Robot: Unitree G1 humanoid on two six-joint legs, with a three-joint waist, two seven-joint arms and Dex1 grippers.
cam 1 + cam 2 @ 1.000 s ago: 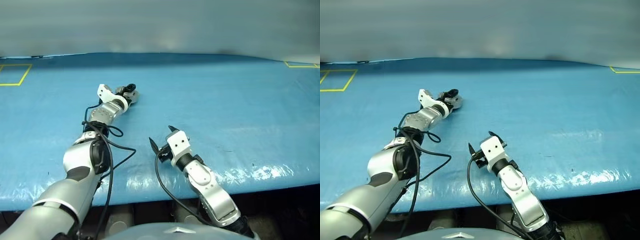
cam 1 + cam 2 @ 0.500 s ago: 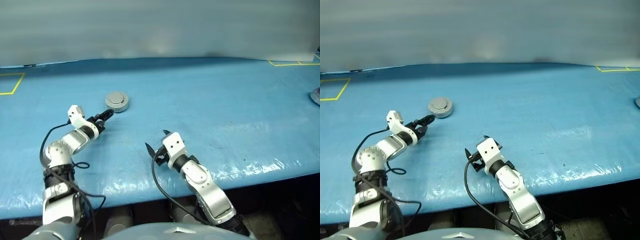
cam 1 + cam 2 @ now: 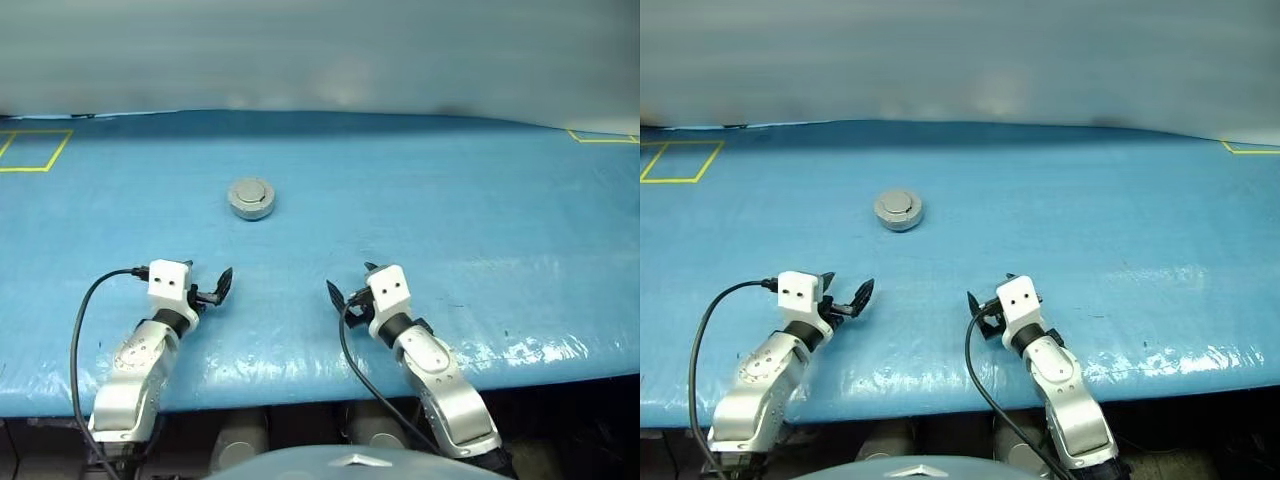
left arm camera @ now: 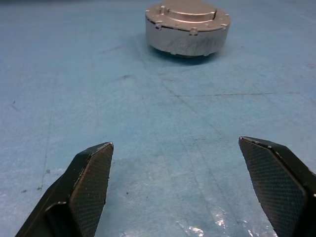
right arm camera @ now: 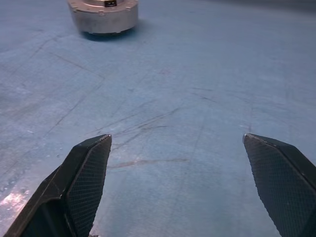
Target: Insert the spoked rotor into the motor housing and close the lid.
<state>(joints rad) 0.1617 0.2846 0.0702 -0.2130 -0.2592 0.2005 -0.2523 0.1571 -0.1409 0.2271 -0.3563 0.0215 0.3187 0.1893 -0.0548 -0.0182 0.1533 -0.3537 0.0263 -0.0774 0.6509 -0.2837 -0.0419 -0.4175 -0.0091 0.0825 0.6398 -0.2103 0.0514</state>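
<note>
The motor housing [image 3: 250, 198] is sitting flat on the blue table [image 3: 480, 220], its round axis pointing straight up, with the lid [image 4: 189, 11] lying on top of it, smooth face and raised centre upward. In the left wrist view small lugs are showing around the lid's rim, and the grey wall beneath is standing upright. It is resting left of the table's middle, well ahead of both grippers and nearer the left one.

Open blue surface is lying all around the housing — nothing is touching it. A yellow taped square [image 3: 30, 150] is marking the far left corner and another yellow mark [image 3: 600, 135] is sitting at the far right edge, both well apart from the housing. The table's near edge is running just below the two forearms.

The left gripper [image 3: 205, 287] and the right gripper [image 3: 350, 285] are hovering low near that near edge, side by side with a clear gap between them, both pointing forward and slightly down. Each one's fingers are spread wide — holding nothing, with bare table between them.
</note>
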